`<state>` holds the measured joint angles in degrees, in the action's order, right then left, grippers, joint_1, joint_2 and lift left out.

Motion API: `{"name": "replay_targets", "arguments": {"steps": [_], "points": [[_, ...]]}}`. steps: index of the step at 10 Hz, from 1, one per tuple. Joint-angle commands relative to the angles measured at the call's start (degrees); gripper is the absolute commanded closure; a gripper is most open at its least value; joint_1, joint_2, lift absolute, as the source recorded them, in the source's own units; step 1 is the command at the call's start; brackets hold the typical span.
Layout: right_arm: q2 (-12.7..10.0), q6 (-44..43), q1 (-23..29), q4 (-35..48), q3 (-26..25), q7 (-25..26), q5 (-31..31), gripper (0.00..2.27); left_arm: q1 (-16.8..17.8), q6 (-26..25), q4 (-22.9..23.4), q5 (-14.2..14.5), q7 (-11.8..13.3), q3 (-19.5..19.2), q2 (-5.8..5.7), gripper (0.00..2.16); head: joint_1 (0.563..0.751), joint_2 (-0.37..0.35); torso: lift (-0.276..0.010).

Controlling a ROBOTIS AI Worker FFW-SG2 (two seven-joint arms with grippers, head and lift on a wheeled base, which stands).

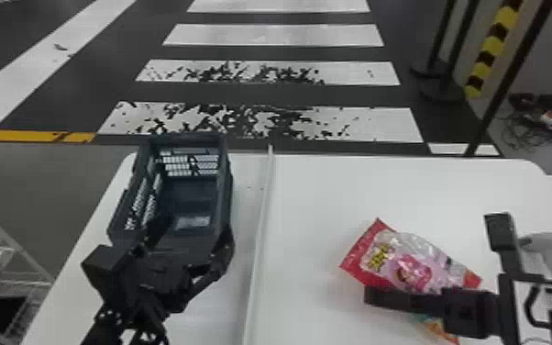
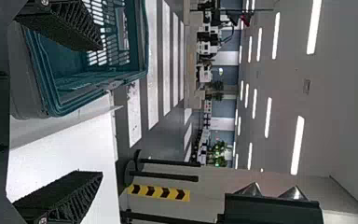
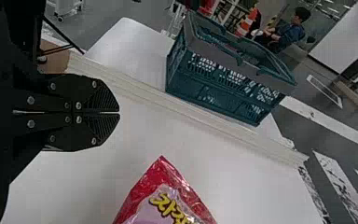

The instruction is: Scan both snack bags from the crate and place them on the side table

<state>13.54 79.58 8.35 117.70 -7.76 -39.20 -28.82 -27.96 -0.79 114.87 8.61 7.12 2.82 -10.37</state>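
Observation:
In the head view, my left gripper (image 1: 187,257) is at the near end of the dark blue-green crate (image 1: 225,192); in the left wrist view the left gripper (image 2: 101,111) stands open, the crate (image 2: 93,91) beside one finger. My right gripper (image 1: 371,297) is over a red and pink snack bag (image 1: 410,268) lying on the white table, partly covering it. In the right wrist view, the right gripper (image 3: 119,113) is shut with nothing between its fingers, and the bag's red end (image 3: 161,179) lies beside it. Part of the same bag (image 1: 440,329) shows below the right gripper.
A pale handheld scanner (image 1: 548,245) is beyond the right wrist. A raised white strip (image 1: 261,229) runs between the crate and the snack bag. At the lower left stands a wire rack (image 1: 9,275) beside the table. Barrier posts stand behind at the right.

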Motion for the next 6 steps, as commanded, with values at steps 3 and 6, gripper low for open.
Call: {"name": "replay_targets", "arguments": {"steps": [3,6], "points": [[-1.15,-1.75,-4.13,-6.34,7.76,0.26,2.9,2.25,0.01,0.13,-0.18,0.0,0.0,-0.09,0.0,0.04,0.695,0.124,-0.095],[-2.73,-8.08,-7.56,-11.09,13.12,0.97,8.52,2.25,0.01,0.13,-0.35,-0.09,0.0,-0.09,0.09,0.04,0.695,0.163,-0.095]]}}
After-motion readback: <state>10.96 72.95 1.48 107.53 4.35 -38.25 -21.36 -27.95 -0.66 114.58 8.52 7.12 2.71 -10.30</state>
